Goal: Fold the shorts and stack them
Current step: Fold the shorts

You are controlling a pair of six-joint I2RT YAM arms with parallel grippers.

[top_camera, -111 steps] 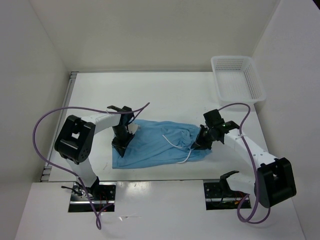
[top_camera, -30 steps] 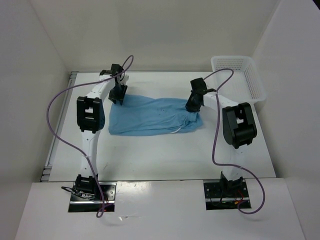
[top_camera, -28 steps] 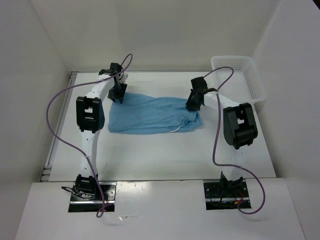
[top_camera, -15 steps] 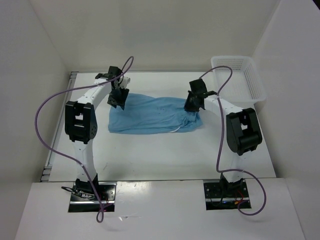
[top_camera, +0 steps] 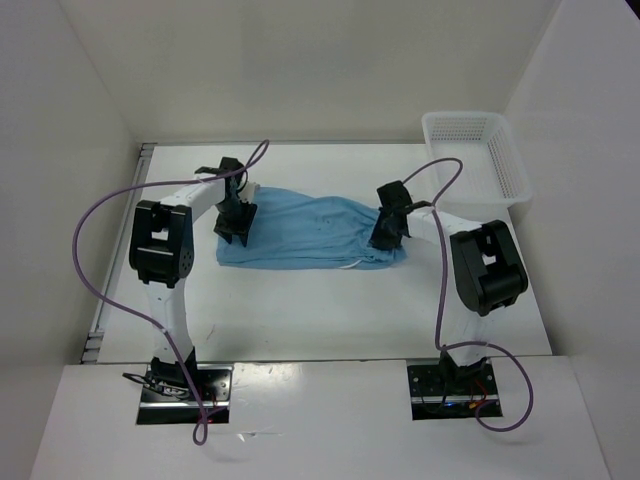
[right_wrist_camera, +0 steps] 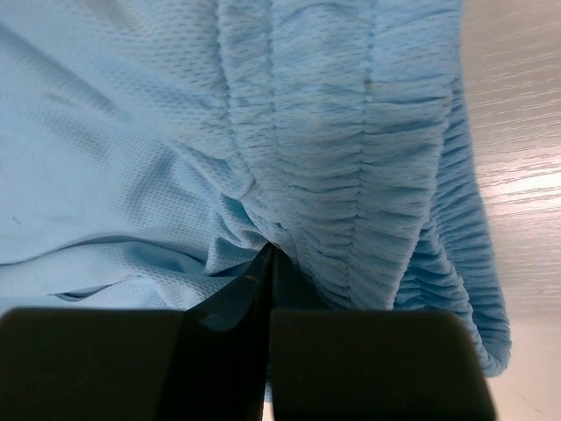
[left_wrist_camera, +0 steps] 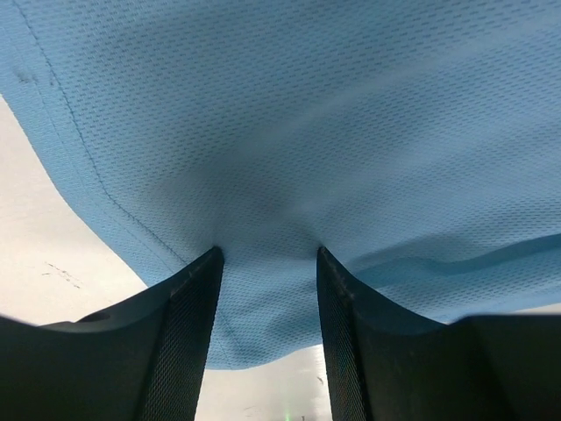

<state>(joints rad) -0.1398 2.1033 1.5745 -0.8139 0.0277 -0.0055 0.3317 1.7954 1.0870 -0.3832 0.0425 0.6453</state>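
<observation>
The light blue shorts [top_camera: 310, 232] lie folded in a long strip across the middle of the table, with the gathered waistband [right_wrist_camera: 368, 132] at the right end. My left gripper [top_camera: 236, 222] stands at the strip's left end. In the left wrist view its tips [left_wrist_camera: 267, 250] press down on the mesh fabric [left_wrist_camera: 307, 114] with the jaws apart and nothing clamped between them. My right gripper [top_camera: 386, 232] is at the right end, and in the right wrist view it [right_wrist_camera: 270, 250] is shut, pinching the puckered cloth [right_wrist_camera: 131, 132] beside the waistband.
A white mesh basket [top_camera: 475, 155] stands at the back right corner, close to the right wall. White walls enclose the table [top_camera: 320, 310] on the left, back and right. Purple cables loop over both arms.
Both grippers have moved toward the far side, then a little back along the ends of the shorts. The right gripper has shut on the waistband end. The left jaws have opened.
</observation>
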